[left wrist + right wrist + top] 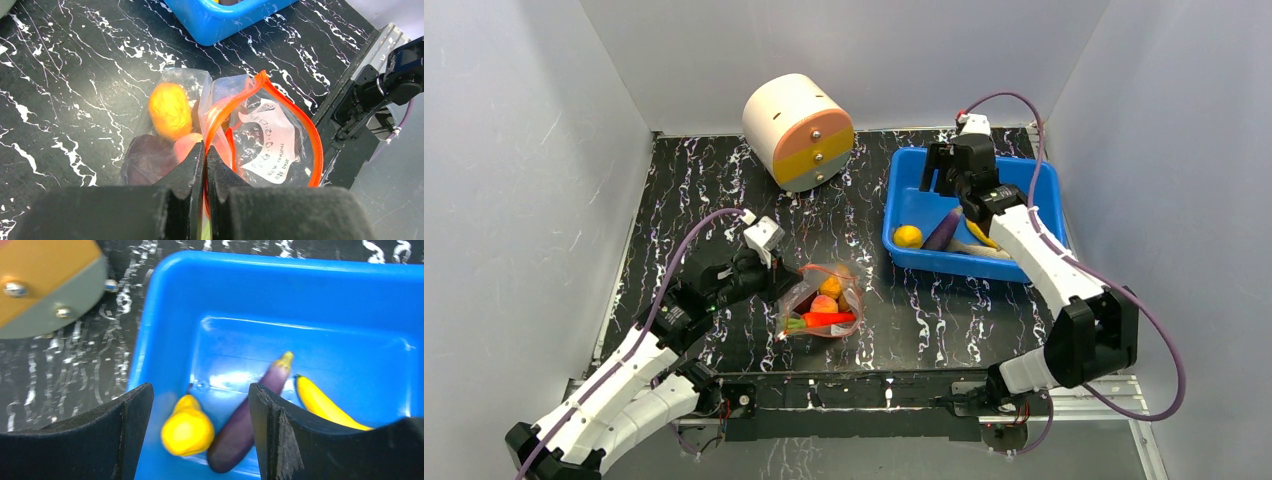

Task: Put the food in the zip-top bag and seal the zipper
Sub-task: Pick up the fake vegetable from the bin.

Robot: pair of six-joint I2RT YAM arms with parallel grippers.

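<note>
The zip-top bag point(822, 300) lies mid-table with orange, red and pink food inside; it also shows in the left wrist view point(260, 135). Its red-orange zipper point(312, 145) gapes in an open loop. My left gripper point(205, 150) is shut on the bag's mouth edge; in the top view the left gripper point(776, 283) is at the bag's left side. My right gripper point(200, 412) is open above the blue bin point(165, 315), over a yellow pear-shaped piece point(187, 430) and a purple eggplant point(245, 425). A yellow banana point(320, 402) lies to the right.
A cream-and-orange cylinder point(799, 132) lies at the back, left of the blue bin point(904, 200). Grey walls close in three sides. The metal rail with the arm bases point(874, 390) runs along the near edge.
</note>
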